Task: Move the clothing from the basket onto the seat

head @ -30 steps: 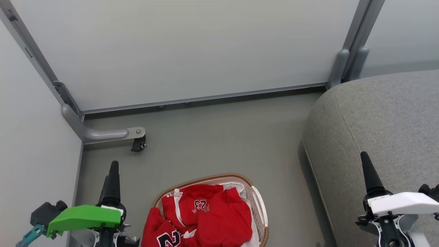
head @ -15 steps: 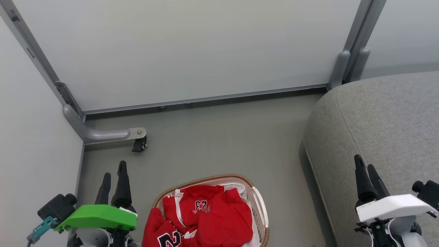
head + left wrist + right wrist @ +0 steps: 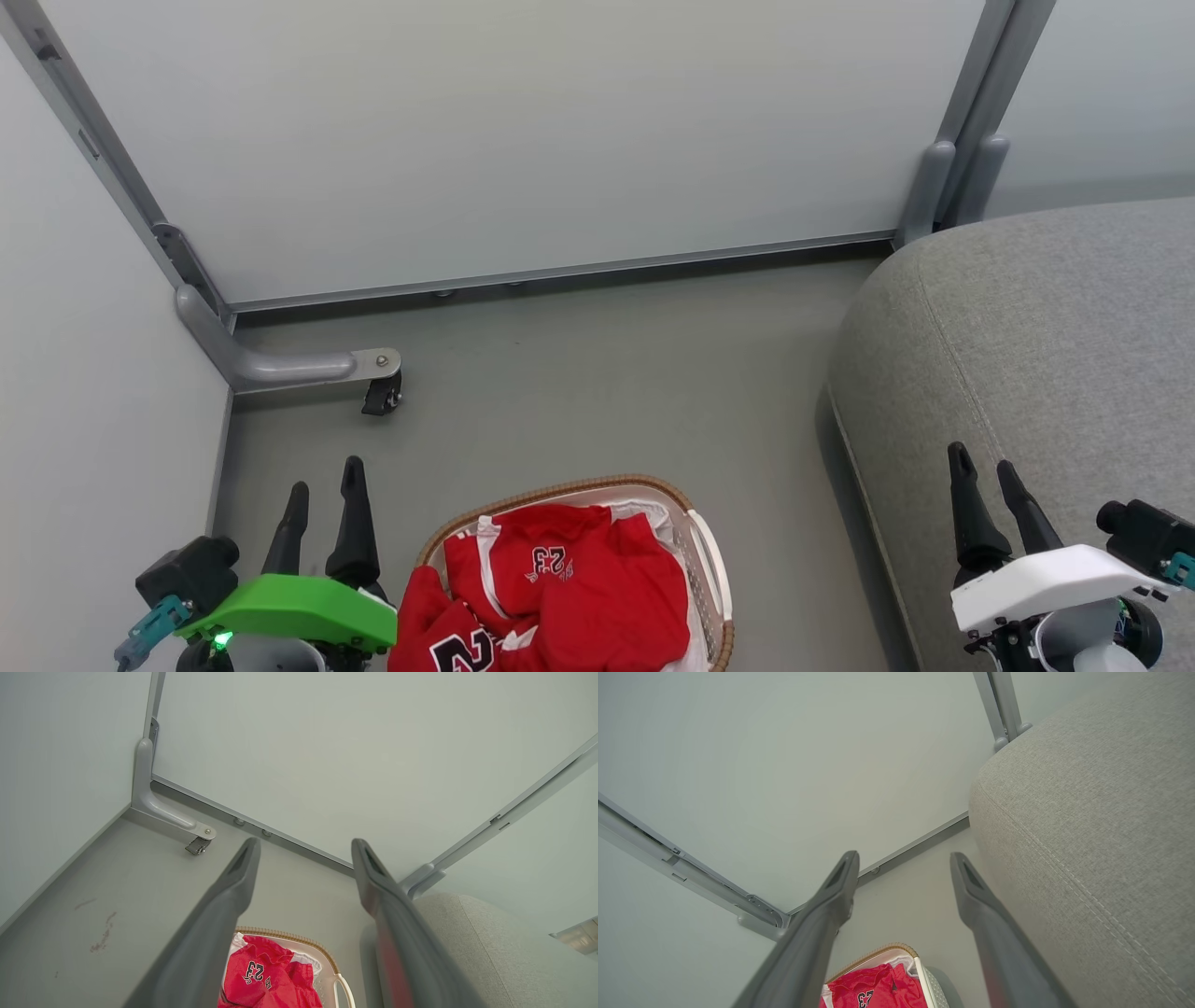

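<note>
Your red clothing (image 3: 569, 597) sits heaped in the basket (image 3: 711, 560) on the floor (image 3: 607, 373), with the seat (image 3: 1027, 355) just to its right. Your left pincer (image 3: 326, 477) hangs beside the basket, fingers parted, holding nothing. Your right pincer (image 3: 981, 459) is by the seat's edge, likewise parted and empty.

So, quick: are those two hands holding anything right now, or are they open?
Left gripper: open, holding nothing.
Right gripper: open, holding nothing.

The left gripper (image 3: 326, 478) is sitting low on the left, its two dark fingers pointing up and spread apart. The right gripper (image 3: 982, 459) is sitting low on the right, fingers apart too.
</note>
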### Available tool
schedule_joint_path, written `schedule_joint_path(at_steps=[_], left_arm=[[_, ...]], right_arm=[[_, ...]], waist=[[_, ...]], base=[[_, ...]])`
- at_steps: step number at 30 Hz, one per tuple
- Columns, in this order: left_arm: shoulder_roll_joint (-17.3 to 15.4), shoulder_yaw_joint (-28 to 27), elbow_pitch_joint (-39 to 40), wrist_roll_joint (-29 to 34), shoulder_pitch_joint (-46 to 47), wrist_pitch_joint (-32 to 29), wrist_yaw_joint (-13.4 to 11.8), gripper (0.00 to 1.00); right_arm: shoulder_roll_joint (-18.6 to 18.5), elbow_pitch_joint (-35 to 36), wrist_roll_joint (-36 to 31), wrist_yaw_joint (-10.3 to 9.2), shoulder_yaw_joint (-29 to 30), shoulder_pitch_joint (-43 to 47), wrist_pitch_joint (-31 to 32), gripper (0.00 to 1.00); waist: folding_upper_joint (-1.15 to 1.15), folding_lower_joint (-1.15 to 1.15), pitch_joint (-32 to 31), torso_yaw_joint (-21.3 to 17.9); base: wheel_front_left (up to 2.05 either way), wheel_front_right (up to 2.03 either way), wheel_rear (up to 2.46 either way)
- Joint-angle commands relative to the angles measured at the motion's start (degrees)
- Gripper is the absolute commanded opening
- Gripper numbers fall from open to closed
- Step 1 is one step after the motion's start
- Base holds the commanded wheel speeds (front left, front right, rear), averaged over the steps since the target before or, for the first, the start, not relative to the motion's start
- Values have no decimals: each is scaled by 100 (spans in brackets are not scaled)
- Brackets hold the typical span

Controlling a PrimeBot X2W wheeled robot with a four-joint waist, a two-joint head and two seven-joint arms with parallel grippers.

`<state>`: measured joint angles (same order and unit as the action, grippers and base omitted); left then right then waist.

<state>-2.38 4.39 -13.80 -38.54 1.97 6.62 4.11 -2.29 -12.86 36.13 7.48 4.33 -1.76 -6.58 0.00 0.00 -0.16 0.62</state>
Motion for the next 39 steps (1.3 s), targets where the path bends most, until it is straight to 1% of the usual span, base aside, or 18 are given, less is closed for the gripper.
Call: schedule_joint_path(at_steps=[1,18,39], left_arm=[[-39,29,10,177,1,58,12,100],[-49,148,-269,1019,-36,313,-24,100],[-57,265,-521,1926,-87,579,-75,100]], right_arm=[[-41,39,-197,1,-16,16,-59,100],[-52,26,-1292,1,-61,88,-321,100],[-62,43,-2401,1,-90,176,-584,100]], waist=[[0,0,-1,2],[0,0,-14,33],[0,0,-19,73]], base=[[0,0,0],[0,0,0],[0,0,0]])
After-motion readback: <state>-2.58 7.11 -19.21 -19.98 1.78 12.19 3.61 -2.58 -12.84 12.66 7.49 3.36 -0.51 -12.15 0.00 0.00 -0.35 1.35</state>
